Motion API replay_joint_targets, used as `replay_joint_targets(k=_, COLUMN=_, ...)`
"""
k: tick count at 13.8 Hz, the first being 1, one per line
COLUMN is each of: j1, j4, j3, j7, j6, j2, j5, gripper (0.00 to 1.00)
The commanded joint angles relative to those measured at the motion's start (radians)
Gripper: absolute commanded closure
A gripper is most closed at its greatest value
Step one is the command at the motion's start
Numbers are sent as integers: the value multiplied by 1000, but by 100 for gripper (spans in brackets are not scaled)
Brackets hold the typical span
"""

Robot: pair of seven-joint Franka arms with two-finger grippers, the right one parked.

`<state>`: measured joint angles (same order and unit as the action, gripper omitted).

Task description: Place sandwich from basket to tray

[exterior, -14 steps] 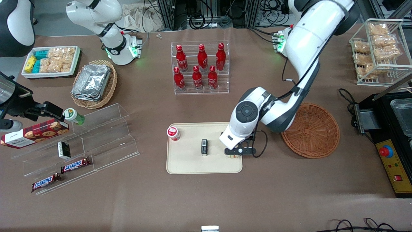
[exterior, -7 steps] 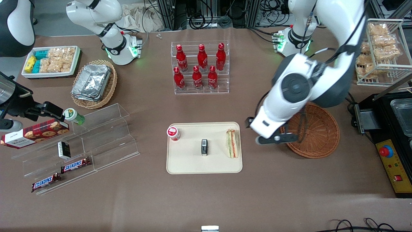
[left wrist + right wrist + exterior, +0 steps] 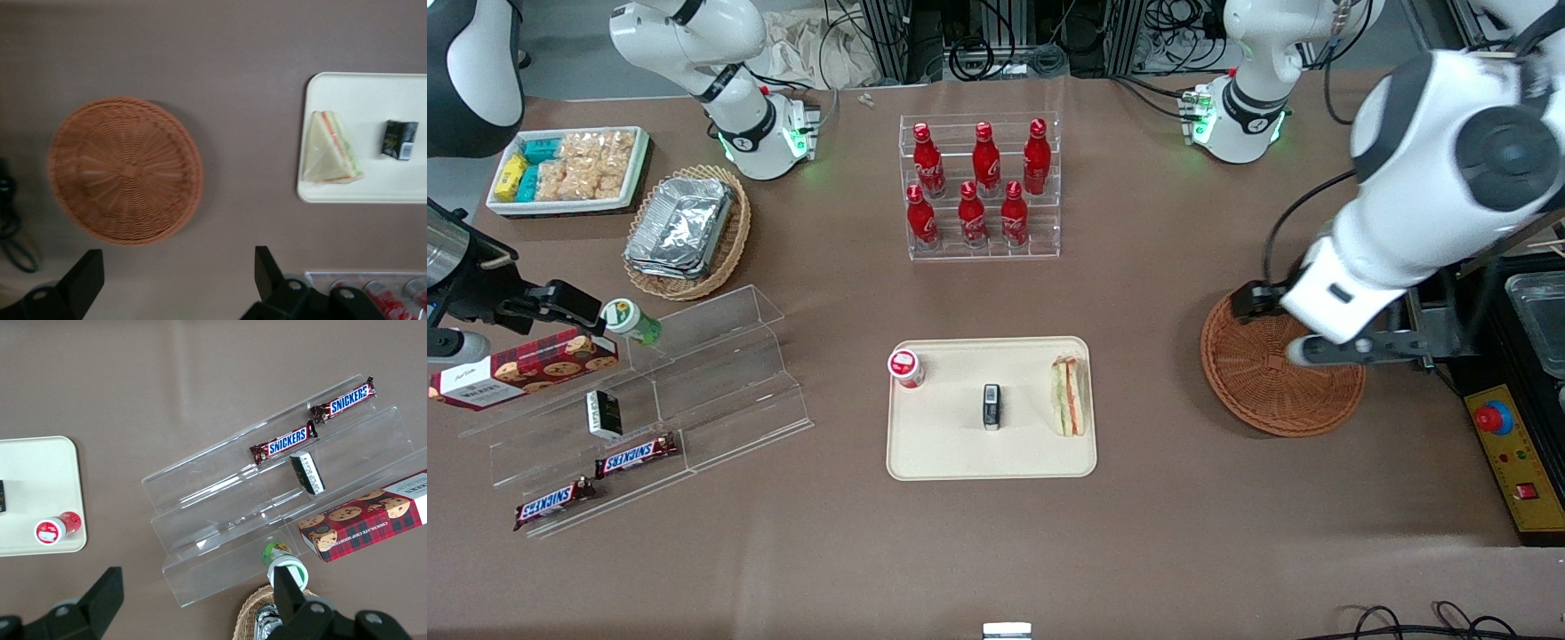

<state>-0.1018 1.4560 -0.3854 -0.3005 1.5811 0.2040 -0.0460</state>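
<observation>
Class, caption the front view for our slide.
Wrapped triangular sandwich rests on cream tray; open gripper hovers above empty reddish-brown wicker basket.

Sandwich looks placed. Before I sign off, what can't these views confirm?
- Front view: gripper, raised above the basket, hides part of the rim.
- Left wrist view: tray is cut off at the edge; only the sandwich and a small dark packet show.
- Packet label: too small.

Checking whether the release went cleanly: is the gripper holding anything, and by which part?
Nothing. The gripper is open and empty above the basket; the sandwich lies on the tray.
</observation>
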Motion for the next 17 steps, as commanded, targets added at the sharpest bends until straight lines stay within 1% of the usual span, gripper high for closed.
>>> replay_joint_targets(k=1, j1=-4, j4=41, j3=72, j7=89, j6=-42, j2=-83, j5=32, gripper=0)
replay_joint_targets(k=3, j1=69, j4=69, j3=182, j7=128, j6=-50, j2=-126, j5=40, gripper=0)
replay_joint_targets(k=4, j1=109, j4=82, j3=241, j7=164, j6=-50, j2=-144, j5=64, gripper=0)
replay_joint_targets(k=5, j1=143, j4=101, j3=300, j7=184, j6=-52, j2=-165, j5=69, gripper=0)
replay_joint_targets(k=6, j1=155, j4=128, j3=322, j7=192, j6=-50, j2=-196, j5=69, gripper=0)
replay_joint_targets(k=8, j1=160, j4=187, j3=330, j7=193, j6=-44, j2=-262, j5=69, gripper=0)
replay_joint_targets(k=9, j1=181, j4=210, j3=356, j7=193, j6=-44, j2=-288, j5=69, gripper=0)
replay_joint_targets(k=11, j1=197, j4=233, j3=370, j7=192, j6=-52, j2=-322, j5=58, gripper=0)
replay_joint_targets(k=17, j1=191, j4=218, j3=388, j7=193, j6=-70, j2=-317, j5=67, gripper=0)
